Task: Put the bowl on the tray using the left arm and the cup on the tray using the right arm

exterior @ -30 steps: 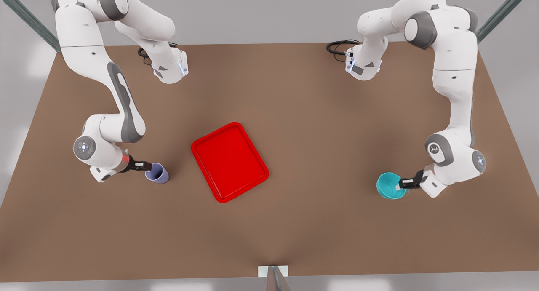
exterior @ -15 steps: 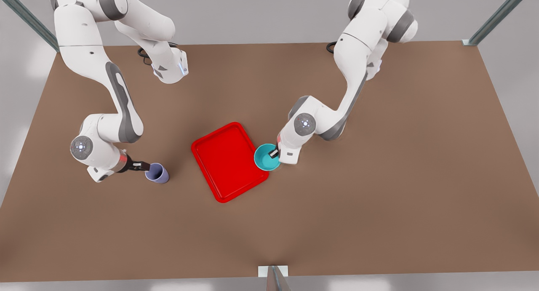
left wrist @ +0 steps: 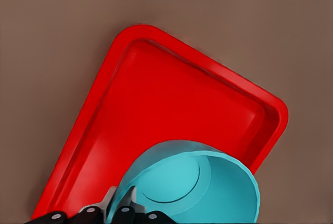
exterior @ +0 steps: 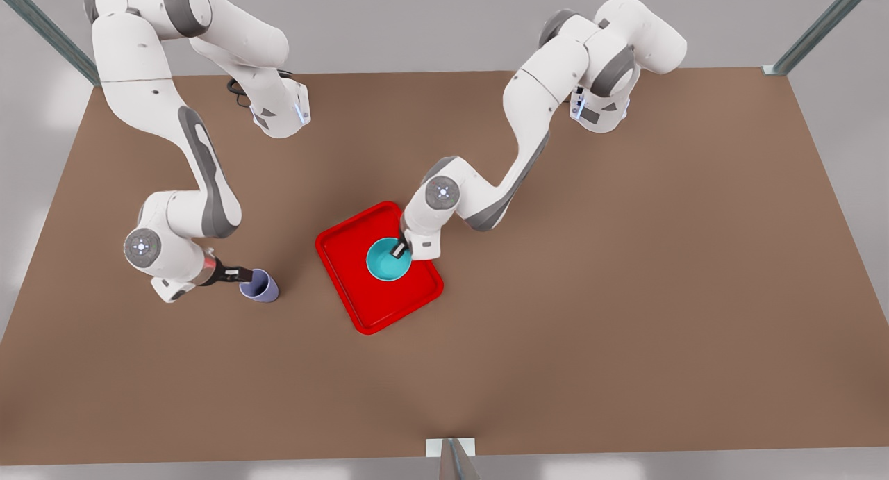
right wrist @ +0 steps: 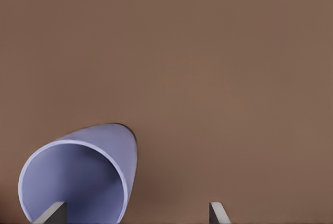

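The teal bowl is over the red tray, toward its far right part. My left gripper, on the arm at the front view's right, is shut on the bowl's rim. In the left wrist view the bowl sits tilted in front of the tray, pinched by the left gripper; whether it rests on the tray I cannot tell. The lavender cup stands on the table left of the tray. My right gripper is at its rim, open. In the right wrist view one finger of the right gripper is at the cup's mouth, the other far outside.
The brown table stretches wide around the tray. Both arm bases stand at the far edge, with cables beside them. A small white bracket sits at the table's near edge.
The left arm swung the bowl from the front view's far right across the table to above the tray. The right arm and the cup stayed put.
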